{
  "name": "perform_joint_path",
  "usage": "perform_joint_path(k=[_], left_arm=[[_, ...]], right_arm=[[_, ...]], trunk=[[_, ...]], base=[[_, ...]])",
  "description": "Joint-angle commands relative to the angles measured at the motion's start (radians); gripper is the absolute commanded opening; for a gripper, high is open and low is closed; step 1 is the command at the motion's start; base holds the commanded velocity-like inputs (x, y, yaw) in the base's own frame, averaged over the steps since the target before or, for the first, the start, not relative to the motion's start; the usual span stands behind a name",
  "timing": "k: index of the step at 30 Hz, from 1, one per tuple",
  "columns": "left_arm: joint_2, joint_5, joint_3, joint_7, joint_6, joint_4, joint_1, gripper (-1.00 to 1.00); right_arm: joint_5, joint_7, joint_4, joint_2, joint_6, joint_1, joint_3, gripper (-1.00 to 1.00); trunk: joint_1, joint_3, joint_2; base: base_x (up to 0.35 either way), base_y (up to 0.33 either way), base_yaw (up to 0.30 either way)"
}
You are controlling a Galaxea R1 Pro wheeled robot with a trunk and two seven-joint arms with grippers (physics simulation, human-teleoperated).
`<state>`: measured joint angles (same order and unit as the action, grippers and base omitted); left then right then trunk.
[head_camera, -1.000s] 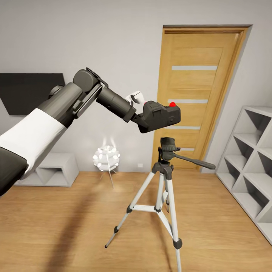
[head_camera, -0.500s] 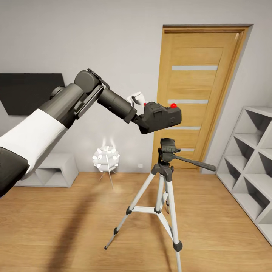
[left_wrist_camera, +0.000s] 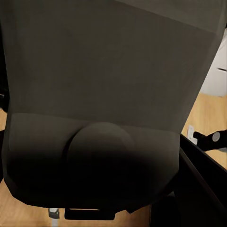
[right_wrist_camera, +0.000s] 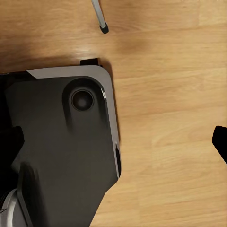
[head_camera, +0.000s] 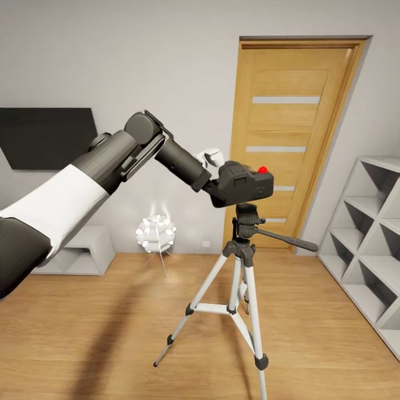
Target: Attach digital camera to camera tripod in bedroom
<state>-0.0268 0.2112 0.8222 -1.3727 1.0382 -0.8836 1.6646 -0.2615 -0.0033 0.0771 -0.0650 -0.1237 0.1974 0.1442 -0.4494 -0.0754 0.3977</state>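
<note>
Bedroom with wooden door [head_camera: 289, 139] and plank floor [head_camera: 111, 333]. The camera tripod [head_camera: 241, 289] stands upright on the floor before the door. The left hand [head_camera: 218, 191] holds the digital camera [head_camera: 244, 184] closed in its grip, just above the tripod head [head_camera: 248, 216]. Step in hand: seating the camera. The next move calls for a short, level descent onto the head. The right hand's state cannot be told.

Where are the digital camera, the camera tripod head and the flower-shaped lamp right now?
digital camera [head_camera: 244, 186], head view, on the black body's side face.
camera tripod [head_camera: 246, 214], head view, on the dark grey head just under the camera.
flower-shaped lamp [head_camera: 156, 233], head view, on its white glowing cluster.
</note>
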Motion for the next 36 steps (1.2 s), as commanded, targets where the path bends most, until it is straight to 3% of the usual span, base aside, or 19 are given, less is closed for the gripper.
perform_joint_path(k=[1,8,29,36], left_arm=[[0.001,0.003,0.004,-0.002,0.009,0.000,0.002,-1.00],[0.014,0.002,0.007,-0.002,0.009,-0.001,0.001,-1.00],[0.016,0.002,0.001,-0.005,0.009,-0.008,0.001,-1.00],[0.016,0.003,0.001,-0.003,0.009,-0.008,0.001,-1.00]], right_arm=[[-0.009,0.000,0.004,0.001,-0.007,0.002,0.009,1.00],[-0.009,0.000,0.004,0.001,-0.007,0.002,0.009,1.00],[-0.009,0.000,0.004,0.001,-0.006,0.002,0.008,1.00],[-0.009,0.000,0.004,0.001,-0.007,0.002,0.008,1.00]], trunk=[[-0.001,-0.002,0.002],[-0.001,-0.002,0.002],[-0.001,-0.002,0.002],[-0.001,-0.002,0.002]], base=[[0.000,0.000,0.000],[0.000,0.000,0.000],[0.000,0.000,-0.001],[0.000,0.000,-0.151]])
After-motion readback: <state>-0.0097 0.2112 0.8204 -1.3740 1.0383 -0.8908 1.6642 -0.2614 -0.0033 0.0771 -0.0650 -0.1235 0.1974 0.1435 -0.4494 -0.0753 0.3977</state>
